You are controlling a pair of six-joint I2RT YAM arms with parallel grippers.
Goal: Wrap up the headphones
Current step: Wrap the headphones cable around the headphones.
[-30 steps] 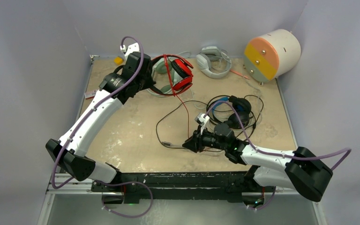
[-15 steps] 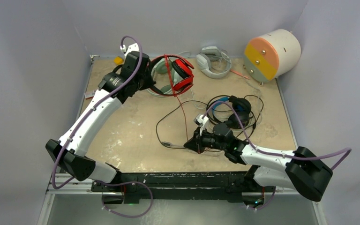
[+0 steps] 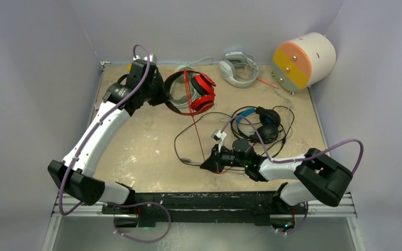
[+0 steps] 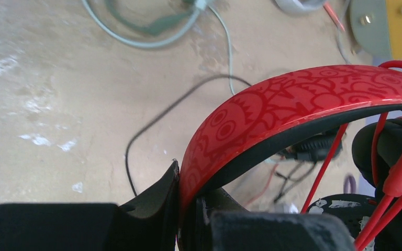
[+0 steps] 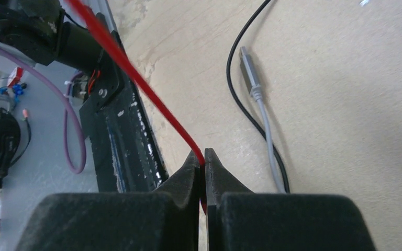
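— Right wrist view: the right fingers (image 5: 188,175) have just pinched shut on the red cable (image 5: 136,78), low centre of the overhead frame.
— And the left fingers (image 4: 154,193)?
— Nearly closed, clamping the band of the red-and-black headset (image 4: 293,99), upper left of the table (image 3: 136,151). The cable now runs taut between them, so winding can likely begin.

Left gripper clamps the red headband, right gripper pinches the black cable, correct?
No: the right gripper is shut on the red cable, as the right wrist view shows; the black cable lies beside it. The left gripper does clamp the red headband.
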